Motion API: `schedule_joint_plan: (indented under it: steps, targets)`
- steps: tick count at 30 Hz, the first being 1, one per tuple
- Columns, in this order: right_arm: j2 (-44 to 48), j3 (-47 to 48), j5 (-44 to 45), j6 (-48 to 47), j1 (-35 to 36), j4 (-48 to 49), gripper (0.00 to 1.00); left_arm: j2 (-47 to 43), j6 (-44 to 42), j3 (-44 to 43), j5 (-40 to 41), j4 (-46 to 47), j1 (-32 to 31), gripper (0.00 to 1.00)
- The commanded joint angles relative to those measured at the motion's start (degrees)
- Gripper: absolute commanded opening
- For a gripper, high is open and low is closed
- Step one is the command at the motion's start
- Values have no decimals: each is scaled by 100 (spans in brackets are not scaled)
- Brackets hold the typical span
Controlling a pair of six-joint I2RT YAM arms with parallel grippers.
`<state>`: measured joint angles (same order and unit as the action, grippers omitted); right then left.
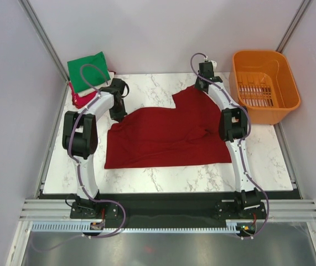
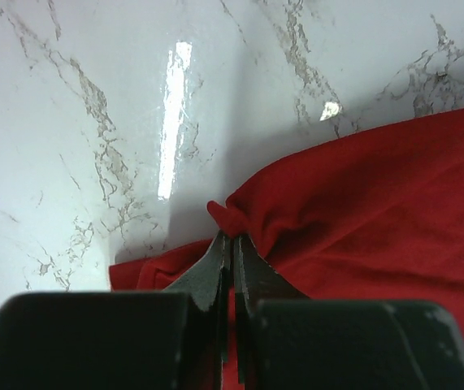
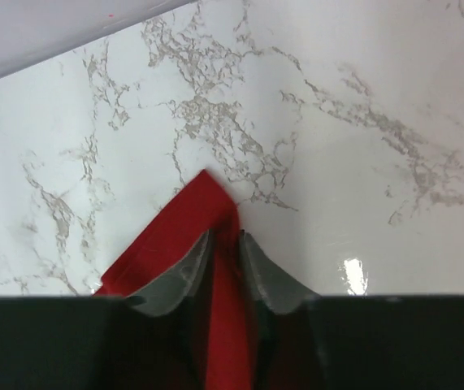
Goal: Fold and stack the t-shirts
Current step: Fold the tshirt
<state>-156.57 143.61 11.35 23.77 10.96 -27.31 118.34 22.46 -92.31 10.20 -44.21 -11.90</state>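
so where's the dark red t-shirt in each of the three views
Top external: dark red t-shirt spread across the middle of the marble tabletop.
Left wrist: dark red t-shirt fills the right and lower part, a bunched fold at centre.
Right wrist: only a pointed corner of the dark red t-shirt, lower centre.
Shared landmark: the veined marble tabletop under it.

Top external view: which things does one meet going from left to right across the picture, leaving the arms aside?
First the green folded t-shirt on top of its stack → the dark red t-shirt spread on the table → the orange basket.
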Motion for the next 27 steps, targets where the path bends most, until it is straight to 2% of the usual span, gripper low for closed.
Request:
schedule_joint_plan:
  steps: [1, 2, 4, 11, 16, 27]
  targets:
    - [-172, -26, -98, 163, -32, 155, 23, -198, 31, -340, -44, -176, 83, 2]
    - [-154, -35, -90, 163, -50, 199, 17, -180, 22, -384, -61, -194, 91, 2]
    - [-128, -35, -28, 137, -68, 278, 0, -128, -4, -498, -97, -237, 144, 2]
    - [407, -394, -239, -13, -147, 489, 0, -215, -110, -788, -132, -466, 258, 2]
    - [1409, -1009, -458, -83, -138, 586, 0, -505, -285, -832, -131, -519, 311, 2]
    - [3806, -3707, -1118, -223, -94, 920, 0, -812, -400, -613, -229, -545, 346, 2]
